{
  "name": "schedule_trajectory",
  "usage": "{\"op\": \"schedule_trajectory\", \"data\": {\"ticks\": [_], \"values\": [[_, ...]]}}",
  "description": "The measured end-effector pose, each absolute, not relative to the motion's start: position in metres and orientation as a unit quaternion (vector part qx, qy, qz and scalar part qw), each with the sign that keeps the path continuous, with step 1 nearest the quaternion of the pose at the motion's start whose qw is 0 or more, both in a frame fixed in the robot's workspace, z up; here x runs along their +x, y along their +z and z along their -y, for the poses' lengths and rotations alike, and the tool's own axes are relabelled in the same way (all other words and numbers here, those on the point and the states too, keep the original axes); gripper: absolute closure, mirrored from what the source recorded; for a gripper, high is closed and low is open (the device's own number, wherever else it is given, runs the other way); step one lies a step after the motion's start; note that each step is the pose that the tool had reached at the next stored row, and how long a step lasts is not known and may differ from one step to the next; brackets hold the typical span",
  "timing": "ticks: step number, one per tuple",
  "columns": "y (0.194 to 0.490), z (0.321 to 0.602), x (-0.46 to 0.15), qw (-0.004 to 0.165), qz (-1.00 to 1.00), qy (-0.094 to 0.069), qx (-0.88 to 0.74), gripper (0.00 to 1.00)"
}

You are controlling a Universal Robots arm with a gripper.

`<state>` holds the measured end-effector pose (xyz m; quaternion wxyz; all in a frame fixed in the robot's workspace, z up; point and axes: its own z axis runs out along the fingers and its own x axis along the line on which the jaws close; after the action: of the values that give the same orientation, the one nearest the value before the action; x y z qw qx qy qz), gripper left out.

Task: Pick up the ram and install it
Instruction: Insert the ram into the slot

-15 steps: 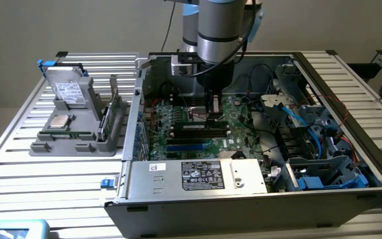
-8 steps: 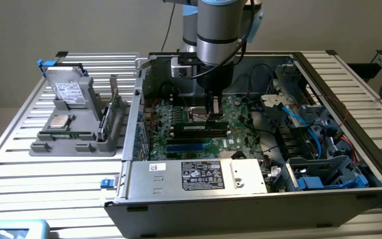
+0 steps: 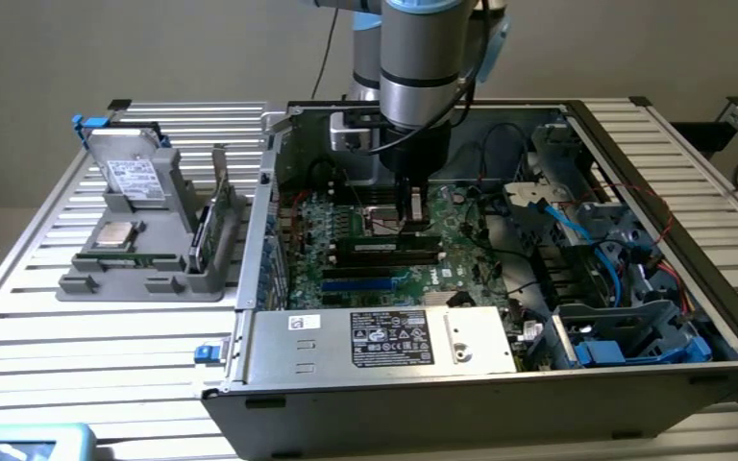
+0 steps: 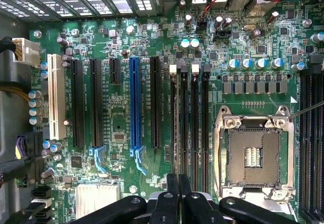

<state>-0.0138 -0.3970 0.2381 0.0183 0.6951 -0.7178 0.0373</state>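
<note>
While the gripper (image 4: 178, 196) is pinched shut on nothing, just above the black slots (image 4: 195, 128) beside the CPU socket (image 4: 253, 155), good seating calls for a level stick, parallel to one slot, pressed straight down.

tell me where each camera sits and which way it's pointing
Exterior view: off the arm, raised, looking down into the open computer case on the slatted table; the arm and its hand show.
Wrist view: on the wrist, looking straight at the motherboard; part of the hand shows.
Shared: the hand, the motherboard and its long black slots.
</note>
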Motion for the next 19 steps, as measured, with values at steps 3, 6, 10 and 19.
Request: {"op": "schedule_trajectory", "data": {"ticks": [3,6,10,19], "values": [[0.2373,0.397,-0.0138,0.018,0.718,0.037,0.695,0.88],[0.2366,0.3959,-0.0138,0.018,0.718,0.037,0.695,0.88],[0.2358,0.3958,-0.0138,0.018,0.718,0.037,0.695,0.88],[0.2353,0.3967,-0.0138,0.018,0.717,0.037,0.695,0.88]]}}
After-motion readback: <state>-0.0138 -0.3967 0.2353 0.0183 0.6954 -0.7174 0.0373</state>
